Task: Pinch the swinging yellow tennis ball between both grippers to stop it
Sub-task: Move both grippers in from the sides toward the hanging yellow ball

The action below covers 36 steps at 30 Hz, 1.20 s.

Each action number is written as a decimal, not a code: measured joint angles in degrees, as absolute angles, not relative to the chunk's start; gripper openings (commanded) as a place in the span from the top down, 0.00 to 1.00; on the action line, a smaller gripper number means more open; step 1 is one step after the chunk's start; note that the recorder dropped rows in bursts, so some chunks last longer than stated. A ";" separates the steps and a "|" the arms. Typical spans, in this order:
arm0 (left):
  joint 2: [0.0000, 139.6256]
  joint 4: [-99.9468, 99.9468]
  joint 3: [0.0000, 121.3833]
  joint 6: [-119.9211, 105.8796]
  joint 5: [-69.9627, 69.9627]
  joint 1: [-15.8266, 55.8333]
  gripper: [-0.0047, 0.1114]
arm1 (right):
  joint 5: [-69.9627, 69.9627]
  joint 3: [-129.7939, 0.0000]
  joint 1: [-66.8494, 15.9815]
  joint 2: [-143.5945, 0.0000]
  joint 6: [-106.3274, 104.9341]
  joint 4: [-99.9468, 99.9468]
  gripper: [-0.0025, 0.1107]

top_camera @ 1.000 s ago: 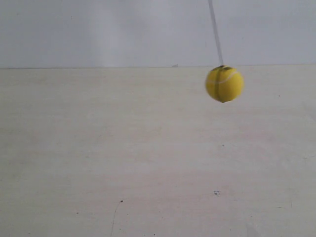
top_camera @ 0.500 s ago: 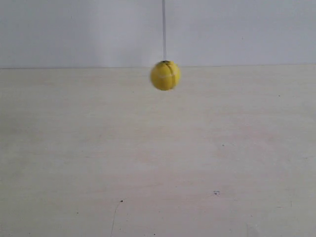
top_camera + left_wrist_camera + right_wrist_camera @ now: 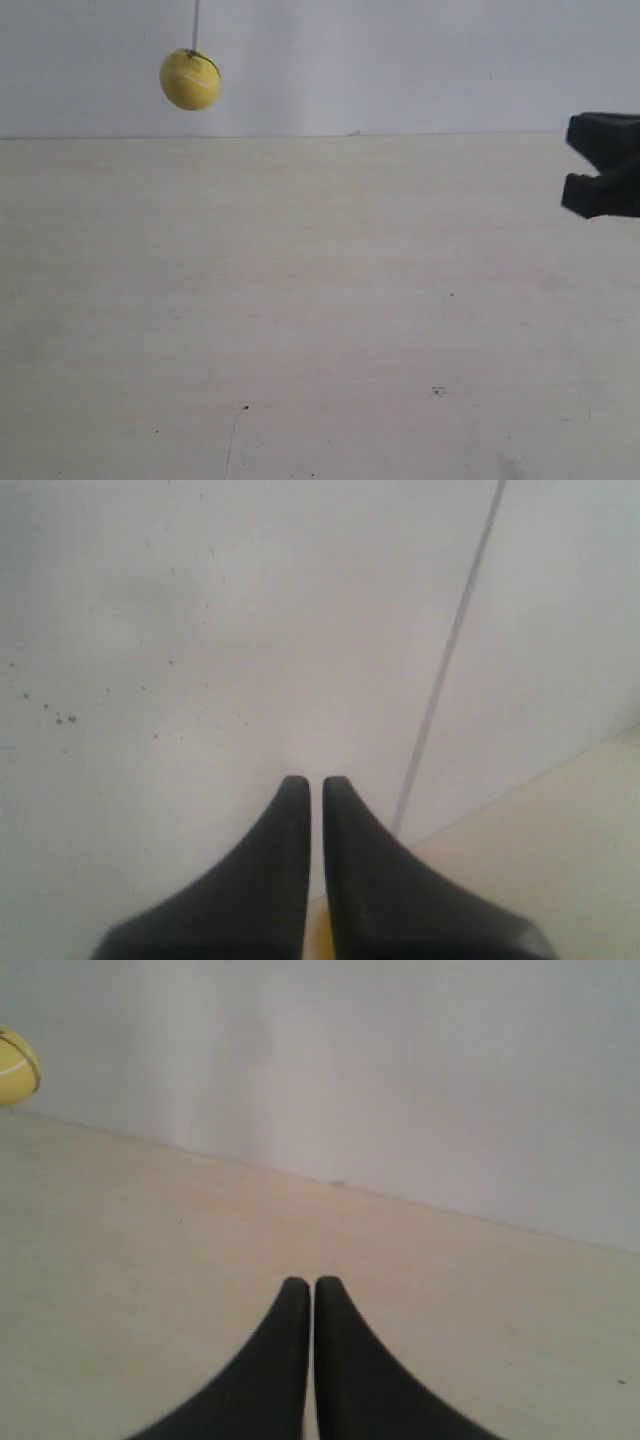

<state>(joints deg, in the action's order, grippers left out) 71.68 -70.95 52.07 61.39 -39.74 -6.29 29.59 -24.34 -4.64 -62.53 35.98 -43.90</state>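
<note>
The yellow tennis ball [image 3: 190,79] hangs on its thin string [image 3: 196,22] at the upper left of the exterior view, in front of the wall and above the table. In the right wrist view the ball [image 3: 18,1066] is small and far off at the edge. My right gripper [image 3: 312,1284] is shut and holds nothing. My left gripper [image 3: 315,782] is shut too and faces the wall; a thin grey line [image 3: 450,660] runs down beside it, and I cannot tell if that is the string. A black gripper [image 3: 605,180] pokes in at the exterior view's right edge, far from the ball.
A pale wooden table [image 3: 320,320] fills the lower scene, with a few small dark specks [image 3: 438,391] and a thin scratch [image 3: 234,440]. A plain grey-white wall [image 3: 400,60] stands behind it.
The ball has swung from the right, through the middle, up to the far left and higher. A black gripper has entered at the exterior view's right edge.
</note>
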 measured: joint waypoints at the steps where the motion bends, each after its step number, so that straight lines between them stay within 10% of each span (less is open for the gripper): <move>1: 73.06 -70.95 52.38 61.39 -39.74 -6.29 0.92 | 31.54 -24.34 -4.64 -65.25 34.90 -44.36 0.98; 12: 89.99 -81.33 53.06 59.69 -54.60 -6.29 0.92 | 43.73 -32.11 -4.64 -92.42 12.80 -35.42 0.98; 36: 101.74 -82.59 53.15 48.33 -61.97 -4.24 0.92 | 51.81 -46.19 -4.64 -101.72 30.67 -60.70 0.98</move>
